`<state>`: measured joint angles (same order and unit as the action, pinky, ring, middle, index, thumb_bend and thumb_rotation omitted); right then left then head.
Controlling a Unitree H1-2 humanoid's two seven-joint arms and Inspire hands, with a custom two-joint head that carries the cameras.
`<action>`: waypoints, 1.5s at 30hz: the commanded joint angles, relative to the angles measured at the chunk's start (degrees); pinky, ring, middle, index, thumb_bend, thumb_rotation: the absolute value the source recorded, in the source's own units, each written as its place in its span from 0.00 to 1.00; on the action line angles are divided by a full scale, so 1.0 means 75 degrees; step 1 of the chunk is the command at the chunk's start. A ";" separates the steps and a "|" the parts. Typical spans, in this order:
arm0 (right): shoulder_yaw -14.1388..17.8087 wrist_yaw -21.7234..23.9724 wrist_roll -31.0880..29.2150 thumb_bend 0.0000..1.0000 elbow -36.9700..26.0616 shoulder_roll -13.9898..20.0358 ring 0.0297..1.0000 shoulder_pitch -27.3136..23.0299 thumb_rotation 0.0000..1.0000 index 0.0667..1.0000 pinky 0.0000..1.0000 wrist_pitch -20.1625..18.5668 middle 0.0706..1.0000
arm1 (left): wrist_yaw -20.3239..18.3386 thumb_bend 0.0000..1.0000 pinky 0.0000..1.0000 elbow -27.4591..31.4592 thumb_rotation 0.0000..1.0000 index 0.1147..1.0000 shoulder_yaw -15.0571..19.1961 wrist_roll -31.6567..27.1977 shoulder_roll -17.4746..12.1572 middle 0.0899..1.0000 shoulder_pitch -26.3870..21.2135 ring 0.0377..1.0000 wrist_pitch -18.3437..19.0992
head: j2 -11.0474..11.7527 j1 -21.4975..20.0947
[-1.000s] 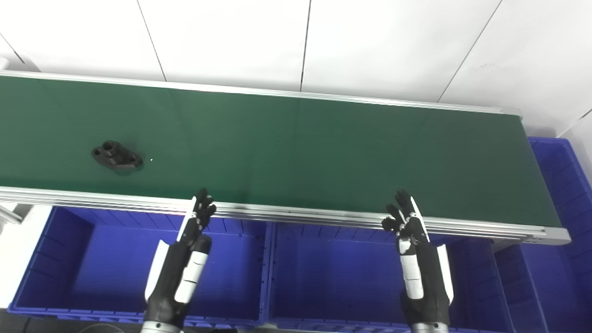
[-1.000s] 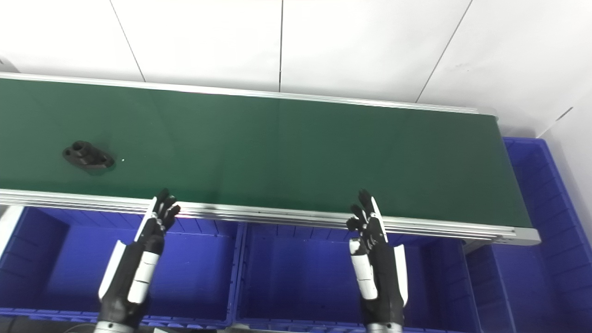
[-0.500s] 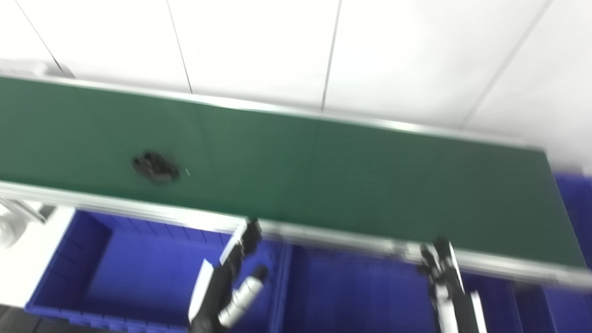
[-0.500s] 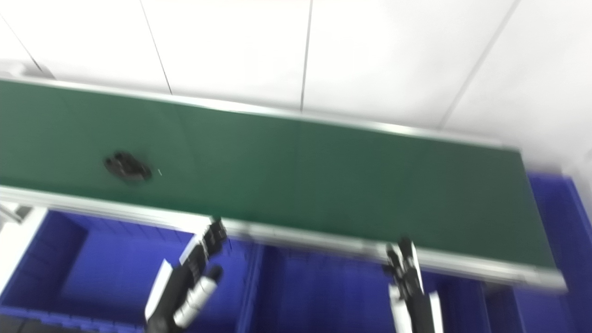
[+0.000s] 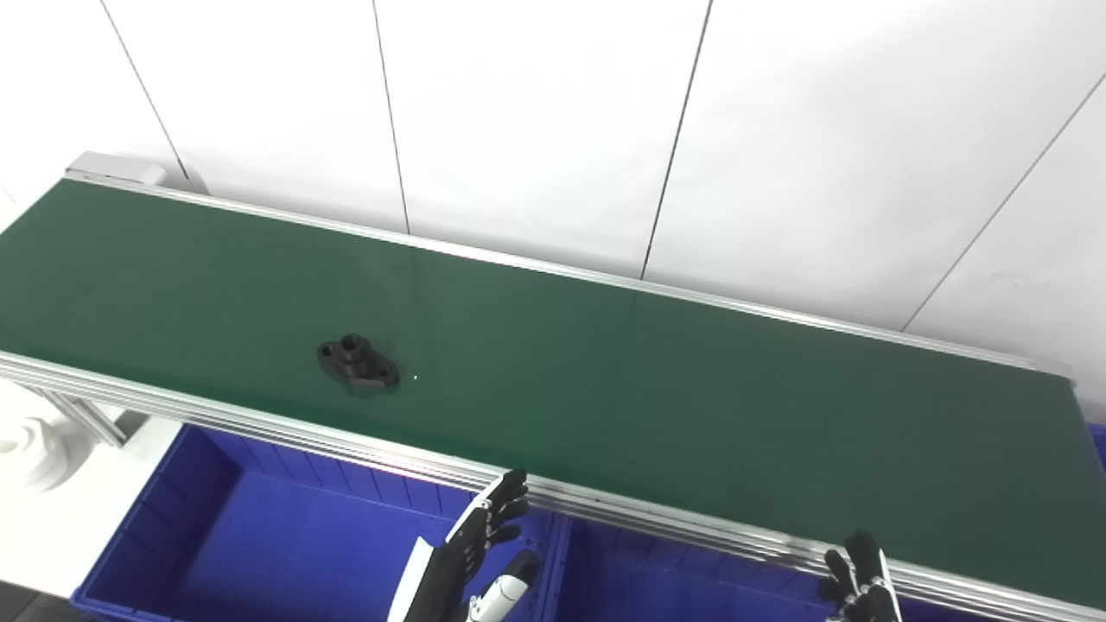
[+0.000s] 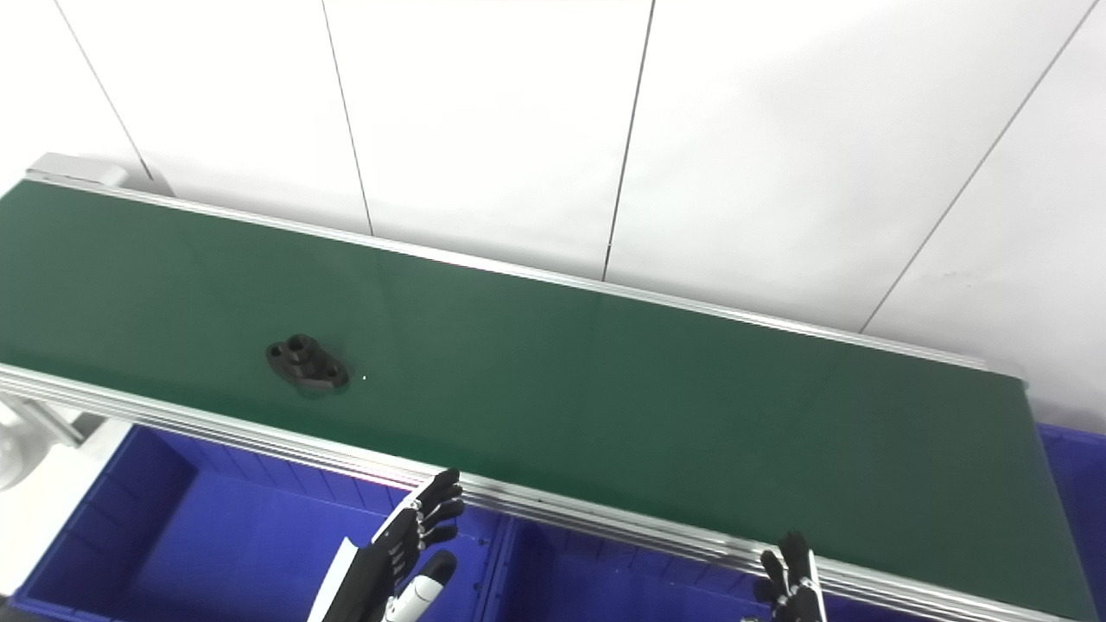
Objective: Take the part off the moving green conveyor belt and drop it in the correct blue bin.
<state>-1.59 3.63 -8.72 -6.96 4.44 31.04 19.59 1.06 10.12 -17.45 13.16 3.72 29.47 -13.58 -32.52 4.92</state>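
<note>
A black flanged part [image 5: 358,364] with a raised bored boss lies on the green conveyor belt [image 5: 657,389], left of the middle and near the front rail. My left hand [image 5: 471,553] hovers open over the blue bin [image 5: 216,536] below the belt's front rail, right of and below the part, holding nothing. Only the fingertips of my right hand [image 5: 857,580] show at the bottom edge, spread apart and empty, in front of the rail.
The belt's aluminium front rail [image 5: 259,423] runs between my hands and the part. A second blue bin [image 5: 657,587] sits right of the first. A white object [image 5: 30,441] stands at the far left. A white panelled wall [image 5: 553,130] backs the belt.
The camera has swung up and to the left, so the whole picture shifted and both hands dropped toward the bottom edge. The part sits further right in the picture.
</note>
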 commanded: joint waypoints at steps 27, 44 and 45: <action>0.0087 -0.0302 0.5220 0.86 -0.2164 0.0185 0.80 -0.1535 0.45 0.91 0.66 -0.1282 0.88 | -0.0074 0.52 0.82 0.0242 0.76 0.90 -0.0041 -0.0150 -0.0061 0.90 -0.0204 0.86 -0.0219 | -0.0612 -0.0719; -0.1173 0.0938 0.8320 0.96 -0.1515 0.0306 0.71 -0.4556 0.44 0.85 0.54 -0.2961 0.82 | -0.0132 0.47 0.89 0.0342 0.83 0.93 -0.0058 -0.0259 -0.0113 0.92 -0.0195 0.89 -0.0228 | -0.0859 -0.0991; -0.1251 0.0978 0.8421 0.96 -0.1369 0.0295 0.71 -0.4735 0.44 0.85 0.54 -0.3002 0.82 | -0.0140 0.47 0.89 0.0328 0.83 0.93 -0.0062 -0.0289 -0.0105 0.92 -0.0198 0.89 -0.0243 | -0.0865 -0.0982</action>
<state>-10.43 11.00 53.48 -17.21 6.76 -1.89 -1.54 0.10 11.11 -17.49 11.53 2.57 28.20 -13.78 -39.02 -2.46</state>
